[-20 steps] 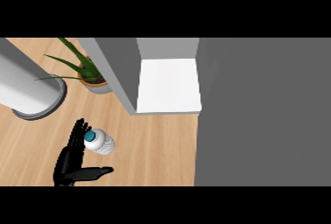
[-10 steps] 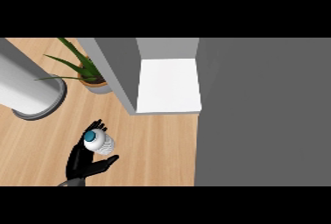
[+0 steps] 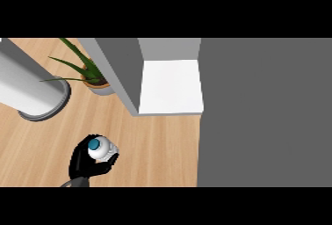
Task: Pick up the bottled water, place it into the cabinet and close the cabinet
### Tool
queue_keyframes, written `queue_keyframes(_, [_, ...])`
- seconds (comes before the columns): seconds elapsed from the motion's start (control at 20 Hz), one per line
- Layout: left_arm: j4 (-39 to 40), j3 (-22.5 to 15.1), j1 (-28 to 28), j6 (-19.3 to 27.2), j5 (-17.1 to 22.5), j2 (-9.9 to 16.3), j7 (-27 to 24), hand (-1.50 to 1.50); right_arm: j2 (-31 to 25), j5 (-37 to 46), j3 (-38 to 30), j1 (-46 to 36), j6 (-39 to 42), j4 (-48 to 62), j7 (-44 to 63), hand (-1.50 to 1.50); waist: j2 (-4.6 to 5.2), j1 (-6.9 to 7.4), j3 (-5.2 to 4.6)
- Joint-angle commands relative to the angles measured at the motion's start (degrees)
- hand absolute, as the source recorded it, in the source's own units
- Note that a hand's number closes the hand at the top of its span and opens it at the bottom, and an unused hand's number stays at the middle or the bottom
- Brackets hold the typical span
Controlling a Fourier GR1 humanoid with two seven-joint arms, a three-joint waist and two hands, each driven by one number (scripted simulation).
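The bottled water (image 3: 103, 150) shows from above as a white round body with a blue cap, over the wooden counter (image 3: 156, 145) at the lower left. My left hand (image 3: 82, 163) is shut on it, fingers curled round its left side and thumb under its near side. The cabinet (image 3: 123, 70) stands behind and to the right of it, open, with its white shelf (image 3: 172, 88) bare. A stretch of counter separates the bottle from the shelf. My right hand does not show in this view.
A large grey cylinder (image 3: 26, 90) stands at the far left. A potted spiky plant (image 3: 88, 74) sits between it and the cabinet's grey side wall. A broad flat grey panel (image 3: 262, 112) fills the whole right side.
My left hand went from open beside the bottle to curled round it. Hand and bottle have shifted slightly towards the near edge.
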Motion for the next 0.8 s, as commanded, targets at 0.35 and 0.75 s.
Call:
queue_keyframes(0.35, [1.02,-2.32,1.77,0.04,0.95,-2.85,-7.61,1.50,-0.25,-2.01,-1.08,0.80,-0.17,-5.02,1.52,-1.50,0.48,0.26,-1.20])
queue_keyframes(0.75, [0.38,-10.85,-3.54,2.12,9.34,-3.40,-2.92,1.50,0.31,-0.68,1.80,1.92,-0.51,-5.94,2.43,-1.50,0.41,-0.04,-1.21])
